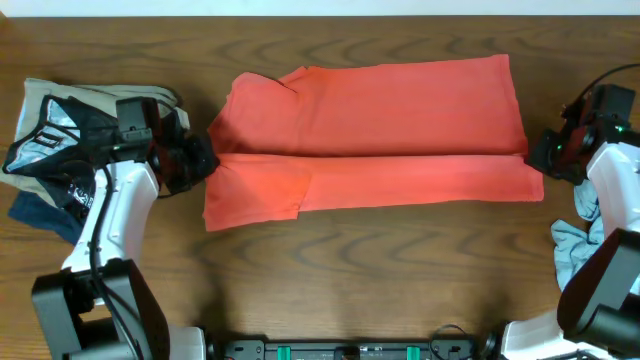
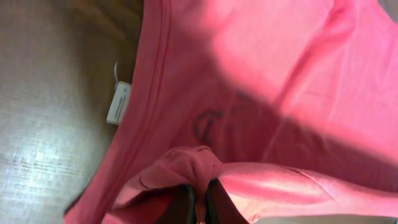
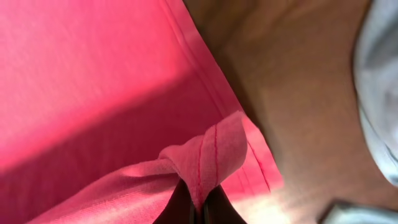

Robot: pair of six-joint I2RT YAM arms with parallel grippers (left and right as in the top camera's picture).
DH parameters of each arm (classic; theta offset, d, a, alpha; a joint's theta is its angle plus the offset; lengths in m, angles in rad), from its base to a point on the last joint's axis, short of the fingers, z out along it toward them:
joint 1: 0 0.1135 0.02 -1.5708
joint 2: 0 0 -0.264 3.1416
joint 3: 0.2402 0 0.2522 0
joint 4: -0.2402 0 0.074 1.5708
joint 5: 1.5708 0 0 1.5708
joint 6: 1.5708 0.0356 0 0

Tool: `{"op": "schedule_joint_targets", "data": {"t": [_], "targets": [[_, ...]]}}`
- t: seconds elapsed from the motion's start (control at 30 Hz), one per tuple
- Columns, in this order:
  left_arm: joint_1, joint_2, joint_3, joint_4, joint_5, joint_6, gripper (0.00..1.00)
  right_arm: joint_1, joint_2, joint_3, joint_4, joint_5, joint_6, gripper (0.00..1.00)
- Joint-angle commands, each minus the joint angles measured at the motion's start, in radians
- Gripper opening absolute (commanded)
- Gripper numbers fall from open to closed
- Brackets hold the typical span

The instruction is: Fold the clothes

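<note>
With left gripper (image 1: 203,160) and right gripper (image 1: 533,155) each clamped on a pinch of the soft coral-red T-shirt (image 1: 400,110), carry both ends level, taut.

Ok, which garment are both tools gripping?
The red T-shirt spread in the middle: left tool and right tool each pinch one end. The pale blue shirt at right and the pile at left are ungripped.

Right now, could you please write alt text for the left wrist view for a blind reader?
The left gripper pinches a bunched fold of the red T-shirt. A white tag sticks out from its edge over the wooden table.
</note>
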Motion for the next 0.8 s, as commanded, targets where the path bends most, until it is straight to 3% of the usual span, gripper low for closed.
{"op": "schedule_joint_targets", "data": {"t": [0.0,0.07,0.1,0.17,0.2,0.23,0.33,0.57,0.77], "targets": [[0.004,0.019,0.002,0.037,-0.010,-0.003,0.06,0.005,0.031,0.001,0.045,-0.027,-0.011,0.01],[0.004,0.027,0.002,0.064,-0.010,-0.003,0.06,0.005,0.052,0.001,0.089,-0.057,-0.011,0.01],[0.002,0.029,0.002,0.075,-0.010,-0.002,0.24,0.005,0.066,0.001,0.118,-0.084,-0.011,0.12],[-0.007,0.029,0.002,0.083,-0.010,-0.002,0.67,0.005,0.089,0.001,0.159,-0.147,-0.011,0.52],[-0.014,0.029,0.002,0.078,-0.009,-0.002,0.78,0.005,0.100,0.001,0.165,-0.163,-0.012,0.67],[-0.023,0.029,0.002,0.068,-0.009,-0.002,0.81,0.005,0.111,0.001,0.163,-0.168,-0.011,0.72],[-0.062,0.029,0.002,0.027,-0.010,0.006,0.84,0.005,0.145,0.000,0.138,-0.166,-0.011,0.72],[-0.201,0.029,0.002,-0.027,-0.022,0.061,0.83,0.005,0.225,-0.004,0.068,-0.120,-0.012,0.54],[-0.307,0.029,-0.003,-0.111,-0.125,0.062,0.83,0.004,0.282,-0.004,0.005,-0.014,-0.011,0.39]]}}
